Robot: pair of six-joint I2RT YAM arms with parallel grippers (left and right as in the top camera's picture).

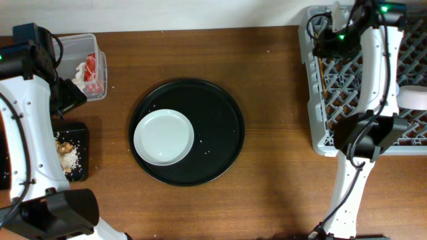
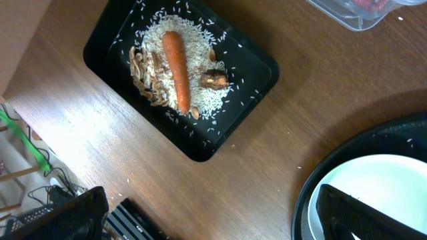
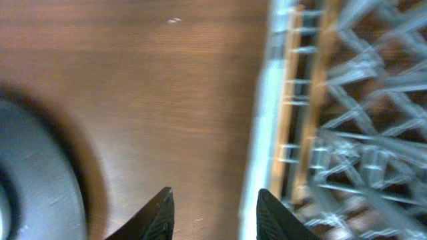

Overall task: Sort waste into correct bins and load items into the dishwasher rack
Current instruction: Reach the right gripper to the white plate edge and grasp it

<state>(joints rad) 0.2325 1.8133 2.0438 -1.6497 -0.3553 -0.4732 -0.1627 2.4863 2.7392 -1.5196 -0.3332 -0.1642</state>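
carrot (image 2: pixel 177 70) lies on rice (image 2: pixel 159 33) in the black tray (image 2: pixel 253 67); chopsticks (image 3: pixel 288 133) lie inside the grey rack (image 3: pixel 263 100).

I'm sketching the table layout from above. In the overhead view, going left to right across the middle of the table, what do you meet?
Flat black tray → white plate, lying on the round black tray → dishwasher rack.

Robot lab: wooden table (image 1: pixel 267 80), loose cables (image 2: pixel 48 194)
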